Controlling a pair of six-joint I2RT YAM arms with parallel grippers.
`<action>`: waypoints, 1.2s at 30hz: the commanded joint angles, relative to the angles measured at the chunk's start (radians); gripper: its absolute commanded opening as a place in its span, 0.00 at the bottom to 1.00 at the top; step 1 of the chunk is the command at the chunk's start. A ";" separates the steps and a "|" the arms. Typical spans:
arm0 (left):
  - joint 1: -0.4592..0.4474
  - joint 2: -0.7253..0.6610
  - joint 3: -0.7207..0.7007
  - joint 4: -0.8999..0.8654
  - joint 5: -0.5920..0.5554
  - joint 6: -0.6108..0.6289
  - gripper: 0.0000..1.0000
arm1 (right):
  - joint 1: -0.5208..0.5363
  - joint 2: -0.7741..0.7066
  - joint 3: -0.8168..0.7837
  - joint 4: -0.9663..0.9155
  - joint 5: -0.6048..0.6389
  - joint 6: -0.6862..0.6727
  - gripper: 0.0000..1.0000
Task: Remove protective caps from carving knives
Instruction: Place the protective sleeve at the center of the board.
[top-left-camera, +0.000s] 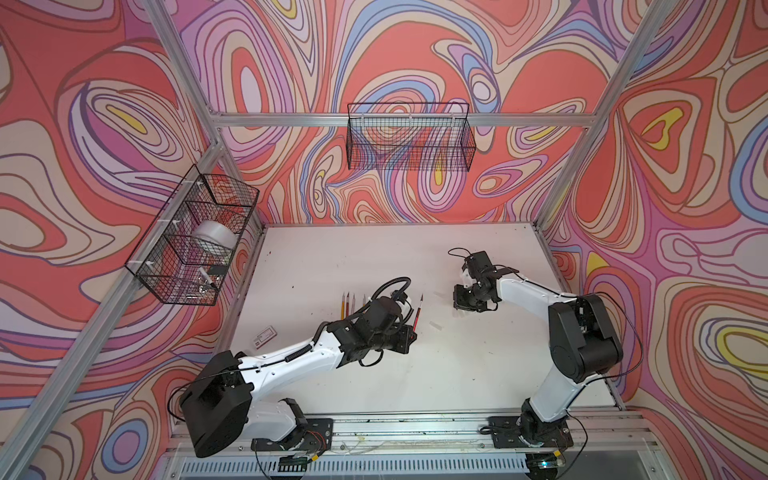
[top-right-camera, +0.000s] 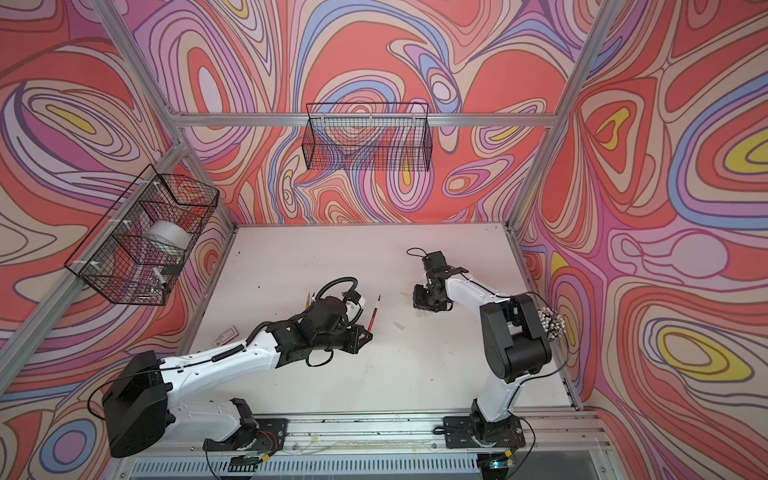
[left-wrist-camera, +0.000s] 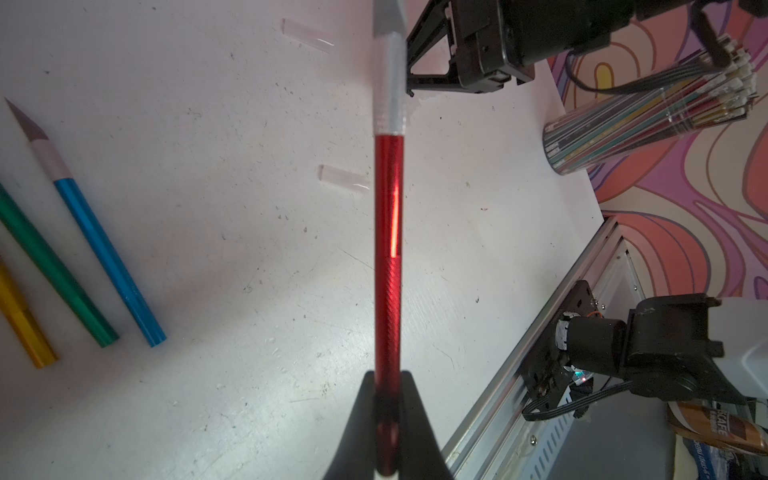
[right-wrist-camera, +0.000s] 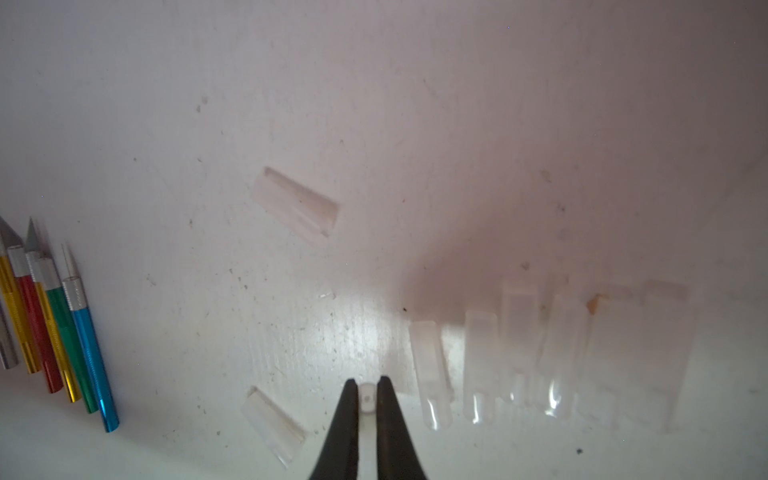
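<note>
A: What could go wrong from here?

B: The left gripper (left-wrist-camera: 386, 399) is clamped on the butt end of the red knife (left-wrist-camera: 387, 249). It holds the knife over the middle of the table (top-left-camera: 457, 374), point toward the back edge. With the grip that far from the blade, I judge a quick swing could make the knife pivot or slip. Its point could then strike the right gripper (right-wrist-camera: 368, 384) nearby.

A: And that gripper?

B: Its fingers are pinched narrow on a whitish cap (right-wrist-camera: 367, 401). The cap looks slick and round, so it may squirt out, or roll once released. Either way it could knock the row of caps (right-wrist-camera: 478, 365) lying just beside it, between the table's middle and its right edge. 2 loose caps (right-wrist-camera: 297, 203) lie apart from that row.

A: What can't you make out?

B: The red knife's tip is cut off in the left wrist view and tiny in both top views, so I only judge it bare. The far caps in the row fade into the table, and I count 4 for sure. The bared knives (right-wrist-camera: 62, 332) toward the left edge are partly cut off, 5 or 6 of them, and from above the left arm covers some.
</note>
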 joint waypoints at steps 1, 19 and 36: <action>0.006 -0.004 -0.012 0.024 -0.001 -0.004 0.00 | 0.011 0.016 0.031 0.002 0.024 -0.013 0.08; 0.007 0.014 -0.035 0.077 0.011 -0.014 0.00 | 0.032 0.085 0.069 -0.021 0.070 -0.027 0.12; 0.007 0.014 -0.055 0.100 0.010 -0.024 0.00 | 0.049 0.104 0.089 -0.027 0.090 -0.026 0.21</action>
